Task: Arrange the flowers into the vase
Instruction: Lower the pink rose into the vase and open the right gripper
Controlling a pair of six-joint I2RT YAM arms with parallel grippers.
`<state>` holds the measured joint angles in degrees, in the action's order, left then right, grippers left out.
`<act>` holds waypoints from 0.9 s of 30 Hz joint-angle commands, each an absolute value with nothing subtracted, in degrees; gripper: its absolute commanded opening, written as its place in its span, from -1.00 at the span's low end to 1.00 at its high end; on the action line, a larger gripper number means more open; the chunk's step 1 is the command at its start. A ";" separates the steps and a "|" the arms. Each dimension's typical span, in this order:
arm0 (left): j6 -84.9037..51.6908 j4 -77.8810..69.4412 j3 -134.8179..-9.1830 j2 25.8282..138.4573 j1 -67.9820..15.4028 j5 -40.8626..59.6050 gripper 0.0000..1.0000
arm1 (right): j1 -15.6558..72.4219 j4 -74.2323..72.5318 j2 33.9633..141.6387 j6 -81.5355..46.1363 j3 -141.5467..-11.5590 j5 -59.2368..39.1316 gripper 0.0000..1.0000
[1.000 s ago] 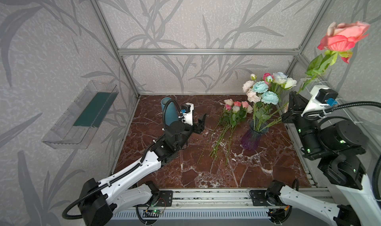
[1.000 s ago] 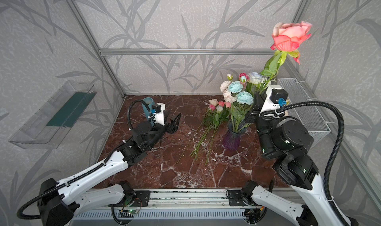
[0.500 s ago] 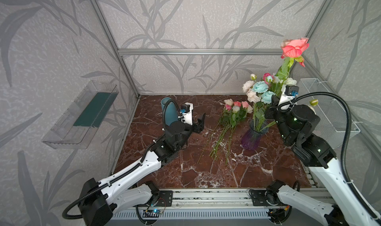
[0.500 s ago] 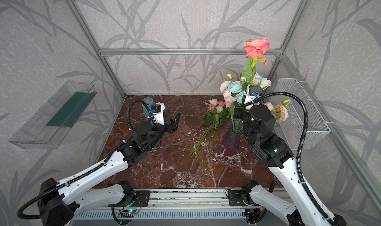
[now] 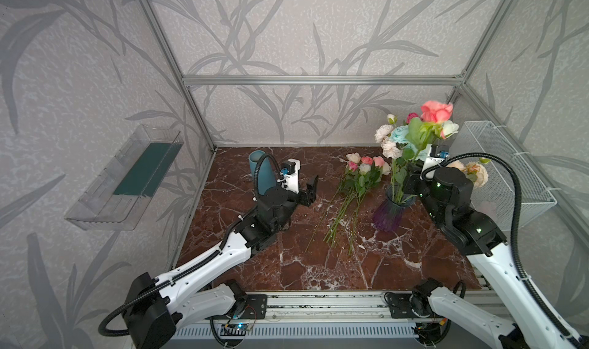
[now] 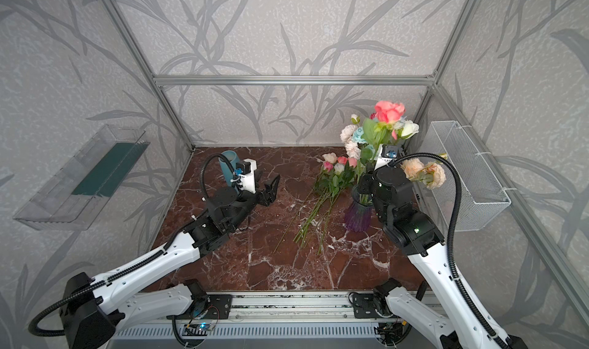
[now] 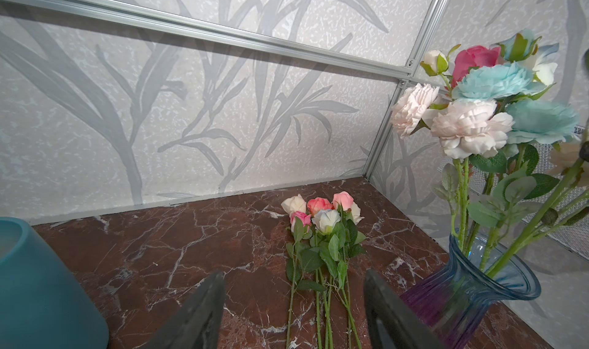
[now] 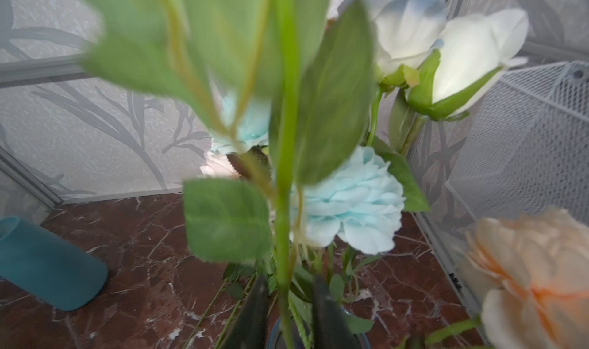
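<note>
The glass vase, blue at the rim and purple below, stands right of the middle and holds several flowers in pale blue, cream, white and peach. A coral rose rises above the bunch. Its green stem runs down into the vase mouth between the fingers of my right gripper, which are open with a small gap on each side. More flowers lie on the marble left of the vase. My left gripper hovers open and empty, facing them.
A teal cylinder stands at the back left, behind my left wrist. A white wire basket hangs on the right wall close to my right arm. A clear shelf is on the left wall.
My right arm has come down and to the left with the coral rose, bringing its stem into the vase, and its jaws have parted from the stem. The left arm has not moved.
</note>
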<state>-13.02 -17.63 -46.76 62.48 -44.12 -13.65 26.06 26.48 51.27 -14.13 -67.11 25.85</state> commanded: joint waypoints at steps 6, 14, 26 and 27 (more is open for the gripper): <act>-12.57 -18.28 -46.76 62.93 -44.12 -14.46 0.40 | 25.87 30.76 44.65 -17.07 -67.96 27.27 -0.17; -12.49 -17.78 -47.08 63.52 -44.10 -14.46 0.39 | 26.01 41.83 40.30 -26.69 -65.74 16.76 -0.17; -13.45 -16.96 -47.64 64.41 -44.09 -13.15 0.39 | 23.84 56.73 42.63 -41.55 -63.61 21.51 0.14; -13.40 -16.89 -47.63 64.42 -44.07 -13.20 0.39 | 22.97 55.71 43.17 -42.42 -62.82 19.79 0.16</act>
<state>-13.10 -17.34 -46.76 64.18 -44.12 -13.43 24.45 53.04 40.77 -36.69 -62.67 22.24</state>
